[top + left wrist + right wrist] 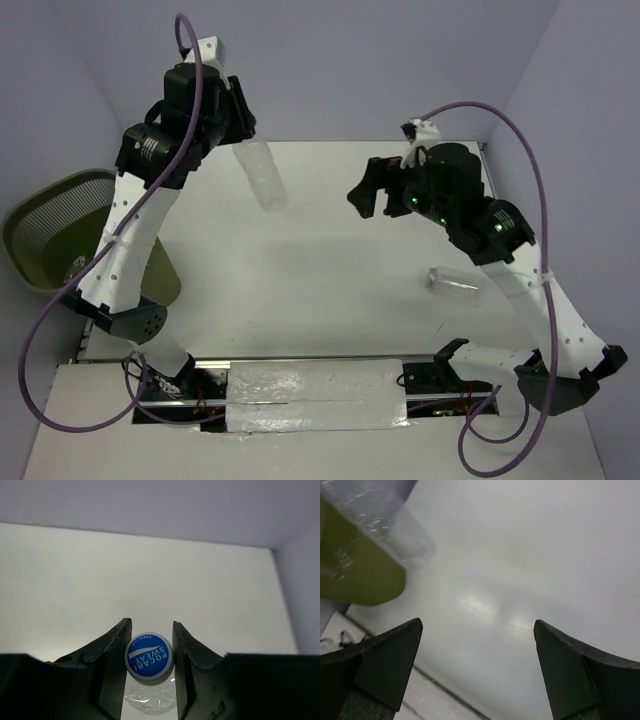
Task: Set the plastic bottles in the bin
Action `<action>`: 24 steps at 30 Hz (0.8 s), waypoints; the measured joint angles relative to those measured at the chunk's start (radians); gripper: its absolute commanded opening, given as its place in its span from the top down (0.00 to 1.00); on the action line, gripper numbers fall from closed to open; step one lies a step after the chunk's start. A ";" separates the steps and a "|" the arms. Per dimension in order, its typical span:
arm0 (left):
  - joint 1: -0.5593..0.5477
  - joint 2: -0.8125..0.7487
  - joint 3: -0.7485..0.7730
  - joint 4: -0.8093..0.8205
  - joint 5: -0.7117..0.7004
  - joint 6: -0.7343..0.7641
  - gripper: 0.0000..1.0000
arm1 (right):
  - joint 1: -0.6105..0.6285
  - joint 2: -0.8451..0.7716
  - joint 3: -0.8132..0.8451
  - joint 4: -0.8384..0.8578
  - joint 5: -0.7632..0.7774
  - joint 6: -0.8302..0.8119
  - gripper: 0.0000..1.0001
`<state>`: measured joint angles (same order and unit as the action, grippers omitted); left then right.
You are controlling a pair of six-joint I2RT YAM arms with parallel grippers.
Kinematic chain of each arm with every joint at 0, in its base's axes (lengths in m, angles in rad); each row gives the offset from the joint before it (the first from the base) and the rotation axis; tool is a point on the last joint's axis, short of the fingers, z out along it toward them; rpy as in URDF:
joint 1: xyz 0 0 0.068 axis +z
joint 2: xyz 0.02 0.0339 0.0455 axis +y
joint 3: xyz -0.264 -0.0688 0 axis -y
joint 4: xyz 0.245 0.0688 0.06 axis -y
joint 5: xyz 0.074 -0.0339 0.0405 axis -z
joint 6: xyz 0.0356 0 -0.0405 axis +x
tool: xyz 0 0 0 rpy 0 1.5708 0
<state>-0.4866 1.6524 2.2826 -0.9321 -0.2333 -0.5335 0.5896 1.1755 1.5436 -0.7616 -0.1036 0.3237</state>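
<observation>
Clear bottle (262, 175) clamped in left tool (150, 630); right tool (477, 624) wide; second bottle (455, 282) lies on table (340, 250); bin (30, 225) perhaps holds another.

Left arm (130, 240), right arm (548, 300): white links dotted with small holes, black joint housings. Purple cable (40, 340) loops off each. Green lights (495, 228) on right arm's black section. Left gripper (151, 624), right gripper (477, 624): matte black, wedge-shaped jaws.
</observation>
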 measured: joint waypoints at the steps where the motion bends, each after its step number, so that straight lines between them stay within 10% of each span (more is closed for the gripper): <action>1: 0.000 -0.005 0.012 -0.011 -0.067 0.024 1.00 | 0.000 -0.025 0.002 -0.003 0.068 0.000 0.00; 10: 0.005 -0.153 -0.119 -0.004 -0.650 0.245 1.00 | -0.001 -0.166 -0.073 -0.026 0.487 0.037 0.00; 24: 0.008 -0.554 -0.455 0.735 -1.122 0.851 1.00 | -0.001 -0.119 -0.120 -0.021 0.491 0.097 0.00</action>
<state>-0.4789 1.0988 1.8278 -0.1967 -1.3552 0.3176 0.5884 1.0565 1.4239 -0.7826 0.3878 0.4206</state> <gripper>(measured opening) 0.469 0.997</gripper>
